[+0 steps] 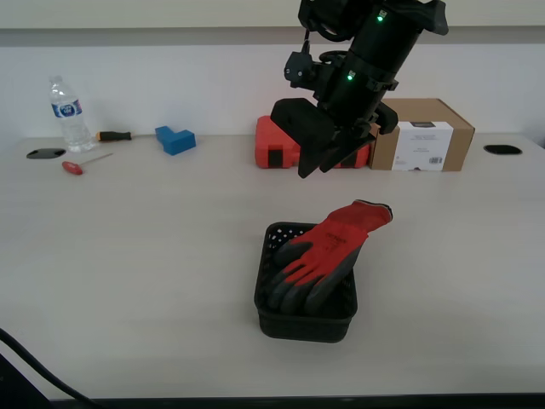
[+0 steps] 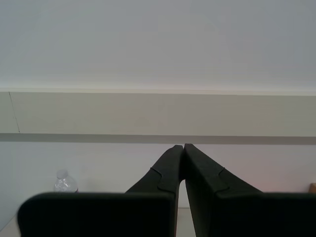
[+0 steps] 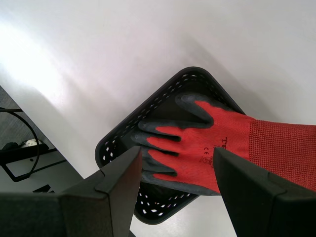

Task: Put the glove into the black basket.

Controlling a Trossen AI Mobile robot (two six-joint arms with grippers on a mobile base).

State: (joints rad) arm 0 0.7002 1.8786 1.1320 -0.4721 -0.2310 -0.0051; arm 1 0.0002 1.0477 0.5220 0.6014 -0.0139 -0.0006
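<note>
The red glove (image 1: 336,243) with dark grey fingers lies in the black basket (image 1: 306,328) near the table's front middle. Its fingers are down inside and its cuff rests over the far rim, sticking out toward the exterior view's right. My first gripper (image 1: 317,166) hangs open and empty above and behind the basket. In the first wrist view, my first gripper (image 3: 176,153) looks down on the glove (image 3: 217,148) and the basket (image 3: 123,143) with the jaws wide apart. My second gripper (image 2: 183,146) is shut and empty, facing a wall; it does not show in the exterior view.
At the back of the table stand a red tool case (image 1: 277,145) and a cardboard box (image 1: 421,135). At the back on the exterior view's left are a blue block (image 1: 174,139), a water bottle (image 1: 68,115) and two screwdrivers (image 1: 112,135).
</note>
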